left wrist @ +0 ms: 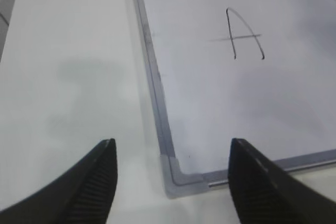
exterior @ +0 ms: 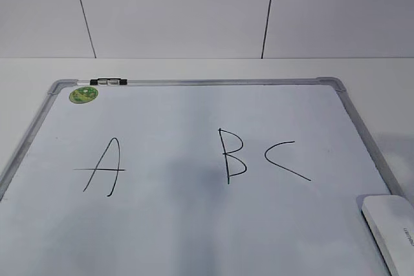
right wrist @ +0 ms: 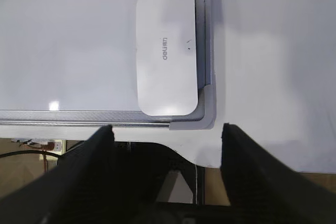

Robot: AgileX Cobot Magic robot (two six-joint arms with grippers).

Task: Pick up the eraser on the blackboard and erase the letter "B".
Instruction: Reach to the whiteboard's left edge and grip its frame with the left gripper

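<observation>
The blackboard [exterior: 194,224] is a white board with a grey frame, lying flat on the table. On it are a black "A" [exterior: 103,167], the letter "B" [exterior: 231,155] and a "C" [exterior: 286,159]. The white eraser [exterior: 391,227] lies on the board's near right corner; the right wrist view shows it [right wrist: 166,51] against the frame. My right gripper [right wrist: 165,129] is open and empty, hovering at the board's near edge below the eraser. My left gripper [left wrist: 170,148] is open and empty above the board's near left corner [left wrist: 178,177]. Neither gripper shows in the exterior view.
A black-and-silver marker [exterior: 108,82] lies on the board's far frame, beside a round green sticker [exterior: 83,94]. The table edge [right wrist: 199,156] runs just below the board's near right corner, with dark space beneath. White wall panels stand behind the table.
</observation>
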